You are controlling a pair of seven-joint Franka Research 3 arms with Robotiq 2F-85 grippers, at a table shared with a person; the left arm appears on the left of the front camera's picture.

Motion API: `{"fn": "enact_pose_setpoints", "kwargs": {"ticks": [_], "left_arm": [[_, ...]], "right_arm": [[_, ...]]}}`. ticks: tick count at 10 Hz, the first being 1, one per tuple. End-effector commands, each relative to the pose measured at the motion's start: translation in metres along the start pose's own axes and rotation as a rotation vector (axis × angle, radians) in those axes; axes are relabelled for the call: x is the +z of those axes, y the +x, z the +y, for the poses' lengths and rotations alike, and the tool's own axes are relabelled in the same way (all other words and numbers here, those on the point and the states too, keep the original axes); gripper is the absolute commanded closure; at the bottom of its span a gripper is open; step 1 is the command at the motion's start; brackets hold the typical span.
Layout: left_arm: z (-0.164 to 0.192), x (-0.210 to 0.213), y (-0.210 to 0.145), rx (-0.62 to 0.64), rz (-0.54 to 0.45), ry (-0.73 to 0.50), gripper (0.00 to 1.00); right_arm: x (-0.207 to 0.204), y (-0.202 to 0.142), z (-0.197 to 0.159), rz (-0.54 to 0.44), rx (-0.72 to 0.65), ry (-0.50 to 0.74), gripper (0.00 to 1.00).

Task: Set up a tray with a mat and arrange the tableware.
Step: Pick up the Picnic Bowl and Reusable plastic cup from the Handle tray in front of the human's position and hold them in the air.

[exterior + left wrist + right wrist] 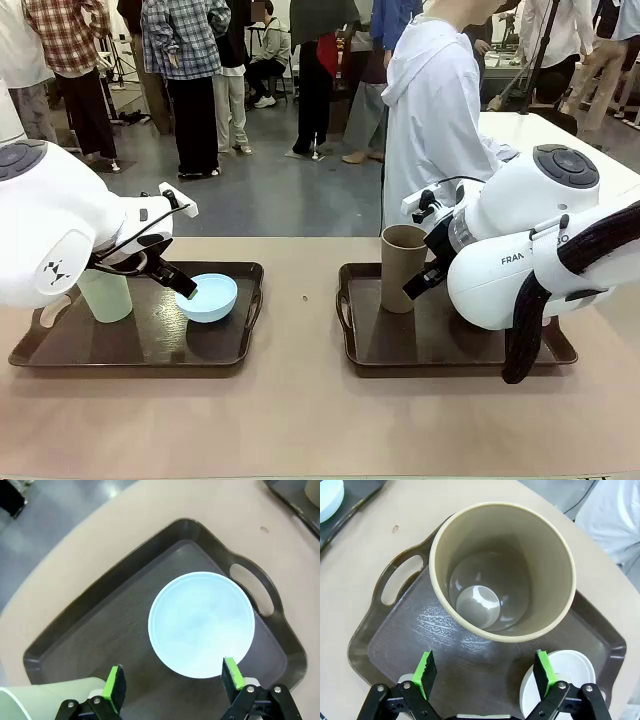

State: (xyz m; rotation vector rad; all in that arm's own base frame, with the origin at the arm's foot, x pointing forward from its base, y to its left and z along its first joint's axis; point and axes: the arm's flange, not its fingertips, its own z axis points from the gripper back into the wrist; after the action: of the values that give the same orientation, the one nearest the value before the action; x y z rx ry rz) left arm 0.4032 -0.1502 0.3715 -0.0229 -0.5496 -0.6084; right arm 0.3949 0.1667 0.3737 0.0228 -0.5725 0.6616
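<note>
Two dark trays with handles lie on the table. On the left tray (60, 355) stand a pale green cup (105, 295) and a light blue bowl (210, 297). My left gripper (185, 285) hovers open just above the near rim of the bowl (201, 624), its green pads (115, 685) on either side of that edge. The right tray (440, 355) holds a brown cup (402, 268). My right gripper (485, 672) is open next to the cup (502, 570), beside a white bowl (565, 682).
A person in a white top (435, 110) stands at the far side of the table behind the right tray. Bare tabletop (300, 330) separates the two trays and runs along the front edge. Other people stand farther back in the room.
</note>
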Motion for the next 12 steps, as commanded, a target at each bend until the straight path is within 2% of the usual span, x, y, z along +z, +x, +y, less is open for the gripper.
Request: {"fn": "enact_pose_setpoints", "kwargs": {"ticks": [1,12], "left_arm": [[-0.0001,0.0000,0.0000,0.000,0.000,0.000,0.00],[-0.0001,0.0000,0.0000,0.000,0.000,0.000,0.00]], "right_arm": [[0.0000,0.0000,0.0000,0.000,0.000,0.000,0.00],[0.0000,0.0000,0.0000,0.000,0.000,0.000,0.00]]}}
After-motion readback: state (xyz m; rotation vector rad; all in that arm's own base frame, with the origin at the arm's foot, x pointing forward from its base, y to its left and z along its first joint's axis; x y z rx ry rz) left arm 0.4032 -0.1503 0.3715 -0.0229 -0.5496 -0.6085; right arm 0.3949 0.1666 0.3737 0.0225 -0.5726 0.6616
